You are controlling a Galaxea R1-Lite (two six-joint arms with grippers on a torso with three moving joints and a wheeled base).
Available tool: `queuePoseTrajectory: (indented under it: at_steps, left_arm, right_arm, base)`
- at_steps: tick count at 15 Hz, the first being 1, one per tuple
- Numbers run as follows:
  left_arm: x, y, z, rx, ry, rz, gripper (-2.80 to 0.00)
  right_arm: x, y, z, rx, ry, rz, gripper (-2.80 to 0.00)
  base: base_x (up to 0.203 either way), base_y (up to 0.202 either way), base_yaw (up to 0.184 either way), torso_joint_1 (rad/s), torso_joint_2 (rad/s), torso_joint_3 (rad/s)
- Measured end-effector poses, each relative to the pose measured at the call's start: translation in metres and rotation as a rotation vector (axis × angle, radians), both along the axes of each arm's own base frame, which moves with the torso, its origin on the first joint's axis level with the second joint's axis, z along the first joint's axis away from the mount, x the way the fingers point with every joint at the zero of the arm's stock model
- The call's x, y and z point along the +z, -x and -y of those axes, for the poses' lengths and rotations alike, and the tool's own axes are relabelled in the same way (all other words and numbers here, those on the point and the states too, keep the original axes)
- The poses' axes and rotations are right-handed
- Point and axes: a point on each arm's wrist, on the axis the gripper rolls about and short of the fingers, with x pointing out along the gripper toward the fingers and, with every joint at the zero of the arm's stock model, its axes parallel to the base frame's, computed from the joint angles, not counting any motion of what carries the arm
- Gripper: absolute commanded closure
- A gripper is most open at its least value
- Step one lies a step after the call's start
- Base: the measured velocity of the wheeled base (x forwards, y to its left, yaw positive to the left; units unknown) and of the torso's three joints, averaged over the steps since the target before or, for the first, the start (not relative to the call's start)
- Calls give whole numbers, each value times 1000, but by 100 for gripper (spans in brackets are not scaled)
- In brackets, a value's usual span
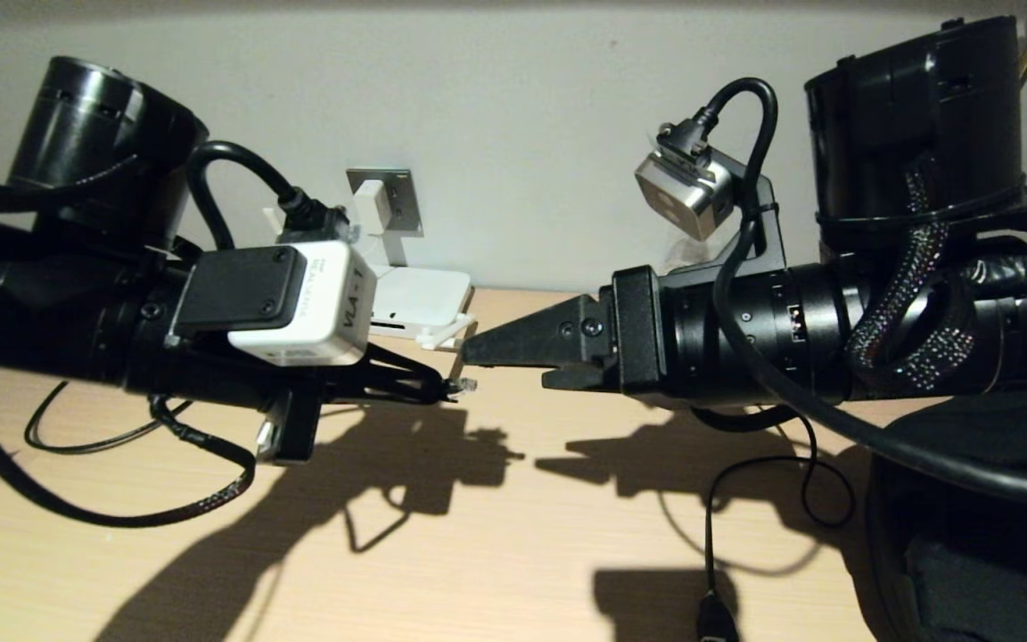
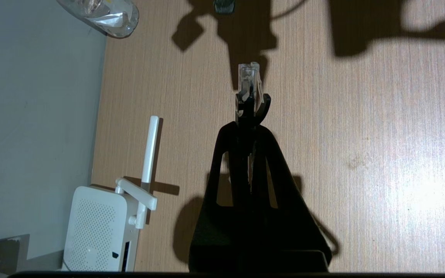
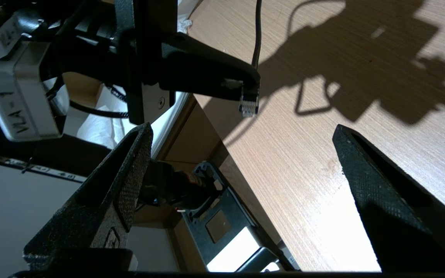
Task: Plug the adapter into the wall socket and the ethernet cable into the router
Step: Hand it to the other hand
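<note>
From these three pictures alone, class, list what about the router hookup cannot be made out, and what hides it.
- Router ports: head view, the left gripper's wrist camera covers them; left wrist view, too small.
- Ethernet cable's run behind its plug: hidden inside the left gripper.
- Adapter's prongs in the wall socket: hidden behind its body.

The desk [image 1: 522, 571] is light wood with a fine grain, lit hard enough that dark shadows fall across its middle. It runs back to a plain pale wall [image 1: 522, 116]. A thin black cord [image 1: 750, 499] loops over the desk toward its right edge and ends in a small dark plug [image 1: 717, 615] at the near edge. Another thin black cord [image 1: 77, 437] curls near the left edge. A clear plastic bottle [image 2: 102, 13] (contents unclear) stands where the desk meets the wall.
</note>
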Motion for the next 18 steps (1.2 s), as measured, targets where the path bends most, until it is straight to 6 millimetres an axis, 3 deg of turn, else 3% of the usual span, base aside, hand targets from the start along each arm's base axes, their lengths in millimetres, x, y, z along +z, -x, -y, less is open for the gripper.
queuePoseTrajectory:
  at_steps: [18]
  left_arm:
    - [7,6,1,1,56,-9,0]
  right_arm:
    - [-9,-11,-29,-16,23,4,-280]
  base:
    - [0,0,0,0,0,0]
